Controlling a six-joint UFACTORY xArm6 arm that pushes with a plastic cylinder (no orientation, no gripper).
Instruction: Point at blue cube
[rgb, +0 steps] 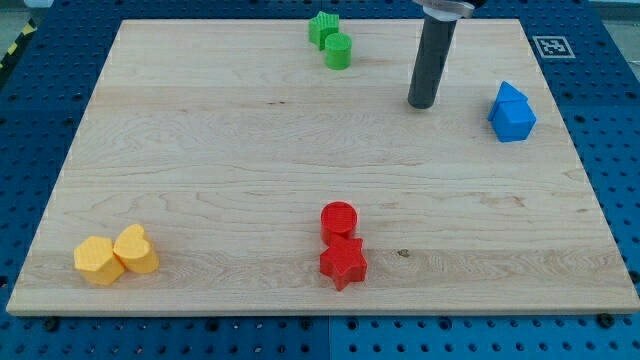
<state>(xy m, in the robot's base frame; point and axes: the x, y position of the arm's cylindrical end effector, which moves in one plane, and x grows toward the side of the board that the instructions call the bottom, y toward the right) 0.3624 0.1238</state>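
The blue cube (515, 120) lies near the view's right edge of the wooden board (220, 150), touching a second blue block (508, 96) just above it. My tip (421, 103) stands on the board to the left of the blue pair, about a hundred pixels away, at roughly the same height in the view. It touches no block.
A green star-like block (322, 27) and a green cylinder (338, 51) sit at the top centre. A red cylinder (338, 218) and red star (343, 263) sit at the bottom centre. Two yellow blocks (97, 260) (135, 249) lie at the bottom left. A fiducial tag (552, 46) is at the top right.
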